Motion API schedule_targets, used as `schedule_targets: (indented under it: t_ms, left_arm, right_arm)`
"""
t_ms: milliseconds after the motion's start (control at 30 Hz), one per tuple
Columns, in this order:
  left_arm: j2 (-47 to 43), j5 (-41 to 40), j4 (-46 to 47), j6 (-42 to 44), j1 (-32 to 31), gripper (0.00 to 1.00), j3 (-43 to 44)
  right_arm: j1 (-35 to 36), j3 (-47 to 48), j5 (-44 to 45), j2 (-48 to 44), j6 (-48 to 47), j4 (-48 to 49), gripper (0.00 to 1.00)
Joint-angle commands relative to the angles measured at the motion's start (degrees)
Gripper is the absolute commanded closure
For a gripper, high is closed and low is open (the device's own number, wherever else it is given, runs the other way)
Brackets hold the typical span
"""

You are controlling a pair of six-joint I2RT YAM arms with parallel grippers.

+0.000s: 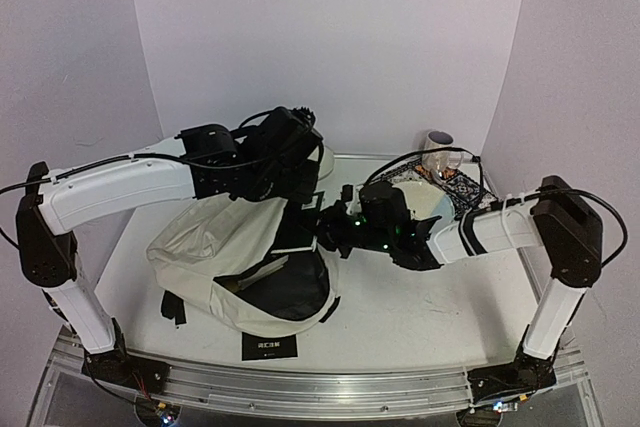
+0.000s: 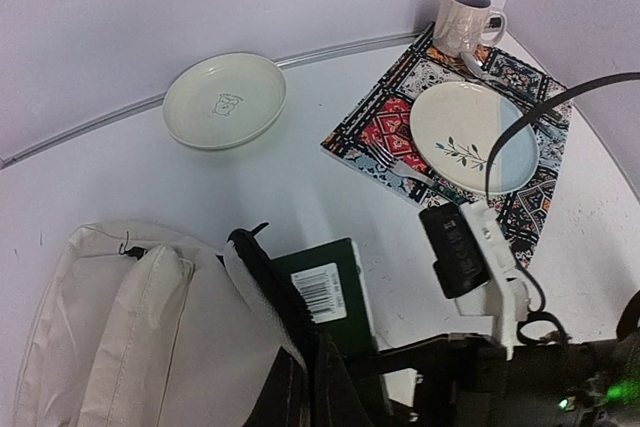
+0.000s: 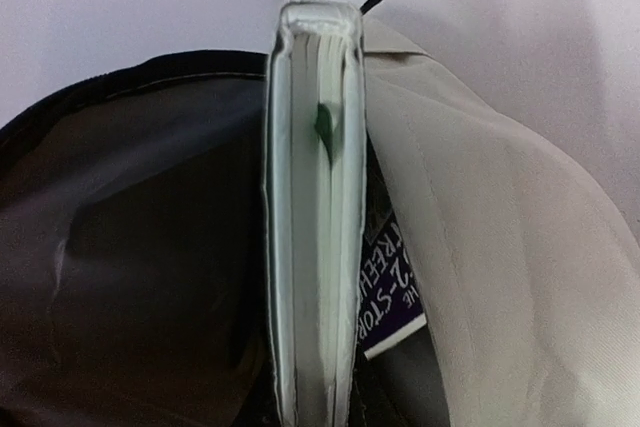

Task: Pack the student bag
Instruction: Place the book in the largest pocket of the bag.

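Note:
The cream student bag [image 1: 215, 237] lies at the left middle of the table, its dark mouth facing the near edge. My left gripper [image 1: 298, 205] is shut on the black zipper edge [image 2: 262, 272] of that mouth and holds it up. My right gripper [image 1: 335, 227] comes in from the right, shut on a green-covered book [image 2: 325, 292] with a barcode label. In the right wrist view the book [image 3: 315, 227] stands edge-on, its pages showing, at the bag's dark opening [image 3: 150, 247]. A purple book [image 3: 395, 292] with white lettering lies inside the bag beside it.
A pale green bowl [image 2: 225, 99] sits near the back wall. At the back right lies a patterned placemat [image 2: 380, 132] carrying a leaf-painted plate [image 2: 473, 137], a fork [image 2: 410, 175] and a mug [image 2: 462, 22].

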Motion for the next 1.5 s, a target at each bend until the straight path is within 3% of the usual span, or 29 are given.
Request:
schedule_targets:
  t_ms: [0,100,267,500,800,1033,1467]
  left_arm:
    - [-1.60,1.45,5.75,-1.83,-0.24,1.00,3.28]
    - [-2.67,1.27,6.01,-2.75,-0.24,1.00,1.37]
    - [-5.23,0.55,6.48,-4.30,-0.13,1.00,-3.01]
    - [-9.35,-0.51,6.76,-6.26,0.11,1.00,-9.10]
    - [-12.45,-0.60,7.03,-7.22,0.37,1.00,-12.37]
    - [-13.32,-1.74,7.31,-7.19,0.45,1.00,-13.40]
    - [-16.20,-2.86,7.48,-8.52,2.43,1.00,-18.94]
  right_arm:
    - [3.20,7.03,8.85,4.28,0.74,8.08,1.00]
    - [4.26,9.78,8.34,8.01,0.74,7.04,0.98]
    - [5.22,13.46,1.48,11.61,-1.82,3.32,0.80]
    - [5.72,17.58,-6.71,10.94,-10.50,-10.37,0.68]
    - [6.63,22.66,-13.94,13.90,-18.86,-18.33,0.65]
    - [7.92,33.21,-15.72,19.39,-24.83,-26.33,0.55]
    - [7.88,22.38,-10.58,6.28,-38.81,-34.97,0.25]
